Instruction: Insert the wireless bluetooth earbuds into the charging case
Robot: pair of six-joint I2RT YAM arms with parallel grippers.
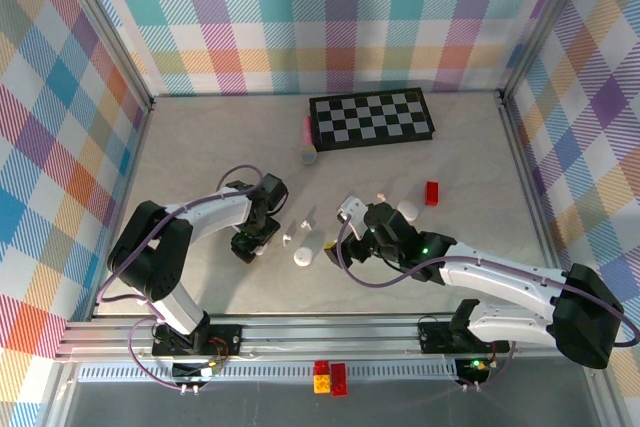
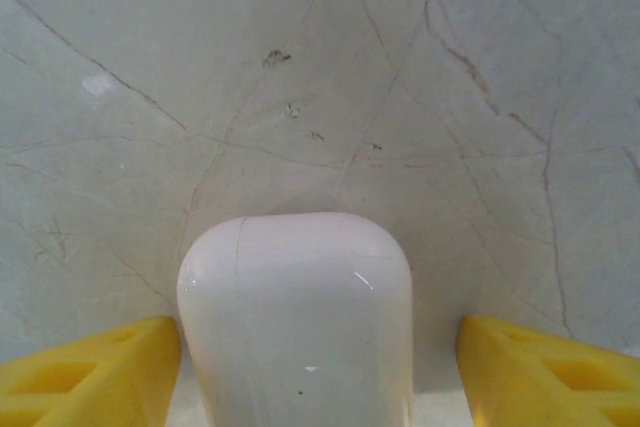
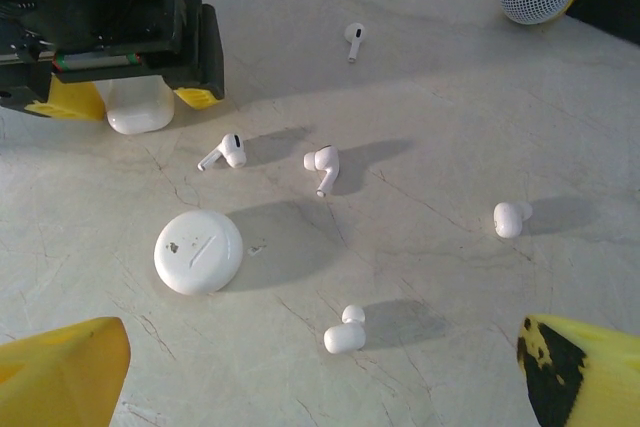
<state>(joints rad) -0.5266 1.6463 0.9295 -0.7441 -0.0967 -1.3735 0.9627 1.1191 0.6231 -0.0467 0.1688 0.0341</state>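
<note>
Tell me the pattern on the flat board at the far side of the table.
The board has black and pale grey checks, clearest in the top external view.

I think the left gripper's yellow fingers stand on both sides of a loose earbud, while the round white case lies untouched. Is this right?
Not quite. The left gripper straddles an upright white case, not an earbud; the left wrist view shows it. The round white case does lie untouched.

Pastel plaid walls [image 1: 330, 17] surround a veined tabletop [image 1: 220, 137].
</note>
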